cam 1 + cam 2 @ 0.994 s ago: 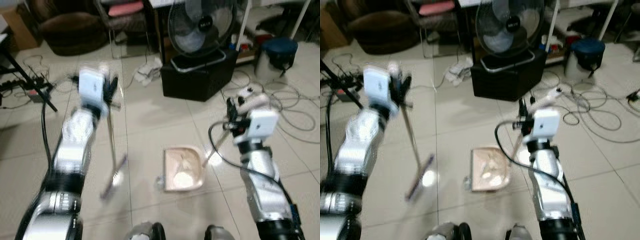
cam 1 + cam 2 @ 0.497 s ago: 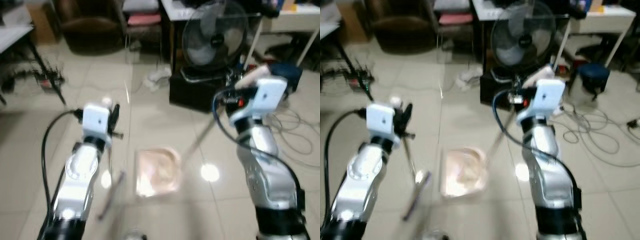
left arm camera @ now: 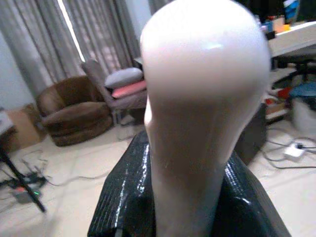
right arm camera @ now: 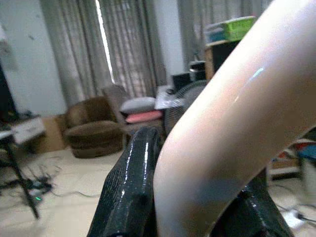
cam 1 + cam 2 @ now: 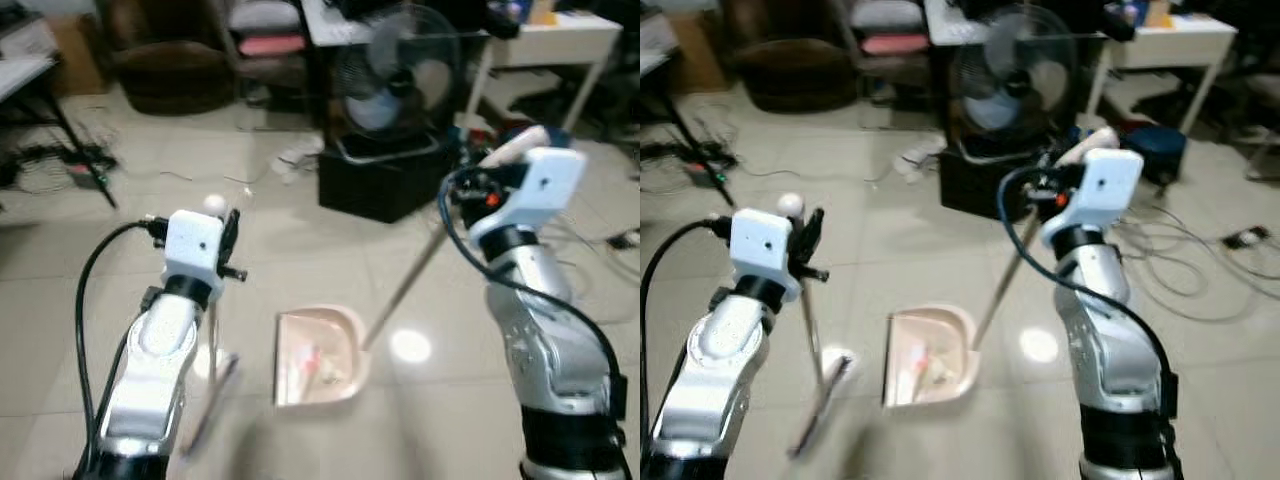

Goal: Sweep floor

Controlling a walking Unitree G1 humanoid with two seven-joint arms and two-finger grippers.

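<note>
gripping the broom (image 5: 212, 330), left gripper (image 5: 222, 232) is clamped; right gripper (image 5: 470, 190) pinches the dustpan (image 5: 318, 358) handle.

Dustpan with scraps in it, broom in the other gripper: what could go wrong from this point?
1. The dustpan already holds scraps; if the right gripper tilts its long handle, they could spill back onto the tiles.
2. Loose cables lie on the floor near the robot's right side; the dustpan or a step might snag them.
3. The broom in the left gripper could push debris past the pan.
</note>
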